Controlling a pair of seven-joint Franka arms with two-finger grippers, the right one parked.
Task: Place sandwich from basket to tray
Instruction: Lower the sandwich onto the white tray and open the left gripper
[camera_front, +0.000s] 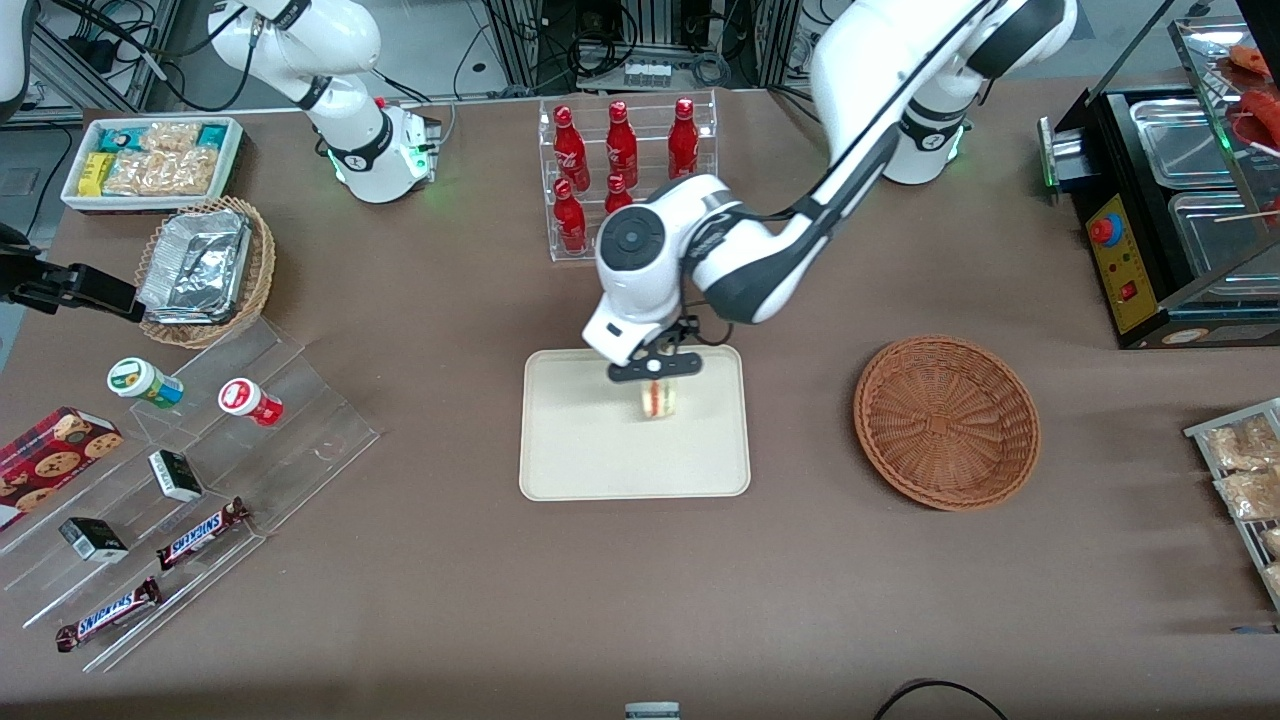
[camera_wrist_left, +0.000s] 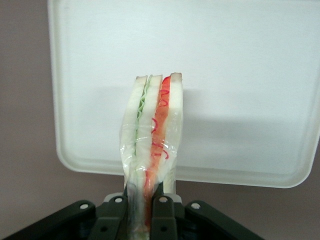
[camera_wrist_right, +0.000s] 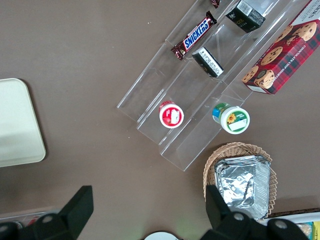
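My left gripper (camera_front: 657, 378) hangs over the cream-beige tray (camera_front: 560, 460) and is shut on the sandwich (camera_front: 659, 400), a plastic-wrapped white-bread wedge with red and green filling. In the left wrist view the sandwich (camera_wrist_left: 154, 140) sticks out from between the two black fingers (camera_wrist_left: 165, 215) with the tray (camera_wrist_left: 240, 75) beneath it. I cannot tell whether the sandwich touches the tray. The reddish-brown wicker basket (camera_front: 946, 420) stands empty beside the tray, toward the working arm's end of the table.
A clear rack of red bottles (camera_front: 620, 165) stands farther from the front camera than the tray. Toward the parked arm's end are an acrylic step stand with snacks (camera_front: 190, 470), a small wicker basket of foil containers (camera_front: 205, 270) and a white snack bin (camera_front: 150, 160). A black warmer (camera_front: 1170, 210) stands past the basket.
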